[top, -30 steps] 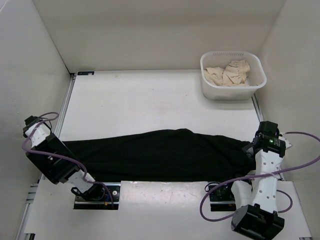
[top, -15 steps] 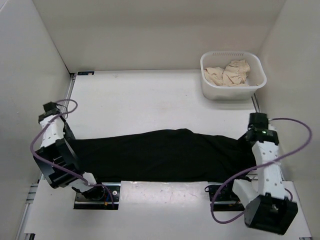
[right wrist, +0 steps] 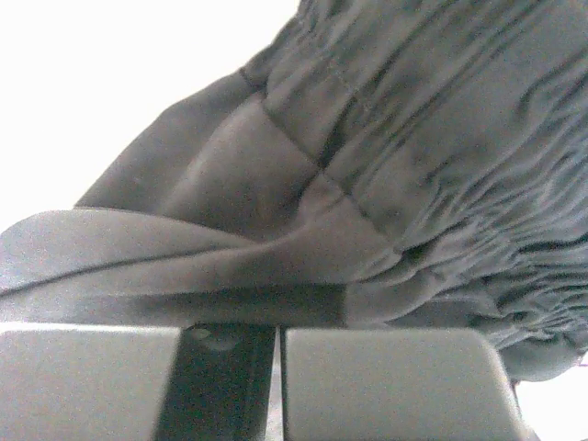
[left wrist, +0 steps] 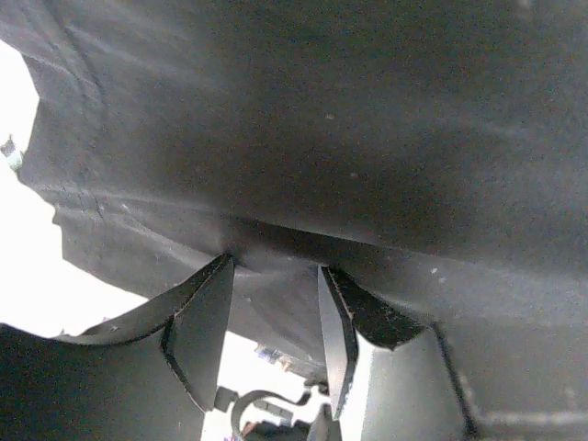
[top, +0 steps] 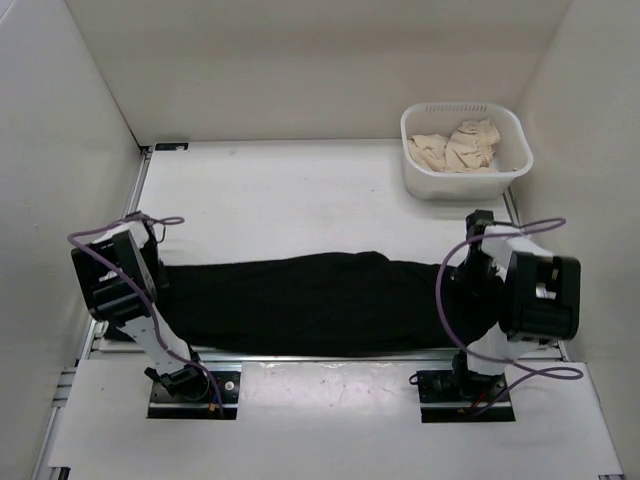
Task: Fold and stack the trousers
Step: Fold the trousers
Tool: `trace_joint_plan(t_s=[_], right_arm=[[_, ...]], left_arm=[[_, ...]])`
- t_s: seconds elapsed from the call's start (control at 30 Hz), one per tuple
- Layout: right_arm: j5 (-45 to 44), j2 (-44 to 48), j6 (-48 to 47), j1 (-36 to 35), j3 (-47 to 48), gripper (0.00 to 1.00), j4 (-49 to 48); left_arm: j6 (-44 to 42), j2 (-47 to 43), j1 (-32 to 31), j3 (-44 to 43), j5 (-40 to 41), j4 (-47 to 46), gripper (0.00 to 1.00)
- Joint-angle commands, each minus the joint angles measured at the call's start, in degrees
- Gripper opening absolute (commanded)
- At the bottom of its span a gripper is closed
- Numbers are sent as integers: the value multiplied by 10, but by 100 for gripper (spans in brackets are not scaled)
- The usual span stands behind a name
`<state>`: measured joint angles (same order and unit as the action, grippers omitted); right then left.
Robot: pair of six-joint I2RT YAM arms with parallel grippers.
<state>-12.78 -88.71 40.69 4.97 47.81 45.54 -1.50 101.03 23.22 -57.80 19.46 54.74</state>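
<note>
The black trousers (top: 320, 305) lie stretched left to right across the table's near half. My left gripper (left wrist: 274, 265) is at their left end, half hidden under its own arm in the top view (top: 148, 282). Its jaws stand apart, the cloth's edge (left wrist: 138, 230) runs across the tips, and white table shows through the gap. My right gripper (right wrist: 278, 331) is at the right end (top: 472, 285), shut on a fold of the trousers just below the gathered waistband (right wrist: 441, 138).
A white basket (top: 415, 178) holding beige cloth (top: 462, 145) stands at the far right corner. Walls close in the table on the left, right and back. A pale plate (top: 330, 395) spans the near edge between the two arm bases.
Both arms have swung down and inward over the ends of the trousers. The right gripper has gone from open to shut on the waist end. The trousers' near edge has drawn back from the front plate.
</note>
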Motion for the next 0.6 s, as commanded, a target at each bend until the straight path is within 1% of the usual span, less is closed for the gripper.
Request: trace_joint_plan(t_s=[0.0,0.03,0.1,0.17,0.2,0.27,0.3,0.33,0.37,0.43,0.47,0.5,0.53,0.57], right_arm=[[-44,-73,-26,10,93,4,-92],[-51,-99,-38,10,118,4,-92],[-57,-120,-47,10,182,4,-86],[-63,-146,-54,10,216,4,-79],[-63,-153,-61,10,232,6,-64],[-45,-160,-76,10,263,23,-51],[-24,-153,-82,10,263,34,-46],[-14,-141,-90,10,263,48,-46],[-6,-126,-101,10,263,71,-46],[-6,-68,-108,15,238,86,-34],[-6,-46,-108,23,229,97,-29],[-6,-25,-108,29,221,99,-22],[-6,14,-101,37,201,99,-10],[-6,30,-93,59,190,99,0]], left_arm=[[15,33,-32,-64,-72,-118,54],[15,45,-49,-77,-78,-118,54],[15,57,-62,-108,-78,-118,54],[15,76,-68,-135,-89,-105,55],[15,81,-68,-136,-89,-100,55],[15,87,-74,-142,-89,-95,58],[15,87,-74,-135,-89,-95,59],[15,87,-74,-135,-89,-95,59],[15,87,-79,-135,-89,-95,61],[15,87,-79,-129,-84,-95,62],[15,81,-79,-123,-84,-95,62],[15,81,-79,-122,-84,-95,62],[15,75,-79,-117,-84,-89,62],[15,75,-79,-117,-84,-89,63]])
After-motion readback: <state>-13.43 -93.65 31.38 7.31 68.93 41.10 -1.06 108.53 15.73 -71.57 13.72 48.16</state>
